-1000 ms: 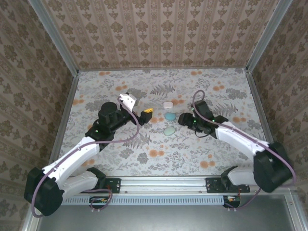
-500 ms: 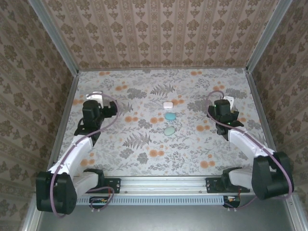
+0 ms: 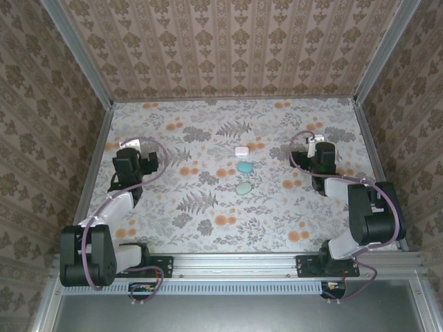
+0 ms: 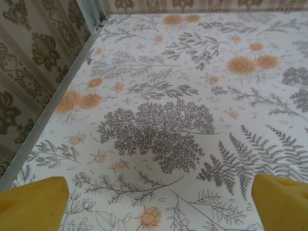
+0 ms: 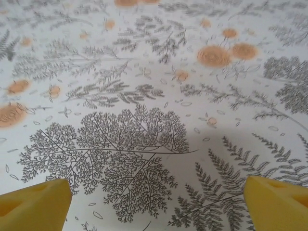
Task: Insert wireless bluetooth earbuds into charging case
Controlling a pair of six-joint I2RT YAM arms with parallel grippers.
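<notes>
My left claw [image 4: 158,202] and right claw [image 5: 155,204] gape wide, yellow pads [image 4: 33,204] over the floral-print bench [image 3: 208,228]. The case [image 3: 244,167] lies as two smooth oval halves, teal and paler green.

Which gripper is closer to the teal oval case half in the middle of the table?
Right. The right gripper sits off to the right of the teal case half; the left gripper is farther away on its left.

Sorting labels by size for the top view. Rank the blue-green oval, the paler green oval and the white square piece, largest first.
1. blue-green oval and paler green oval, tied: too alike to rank.
2. white square piece, slightly smaller.
</notes>
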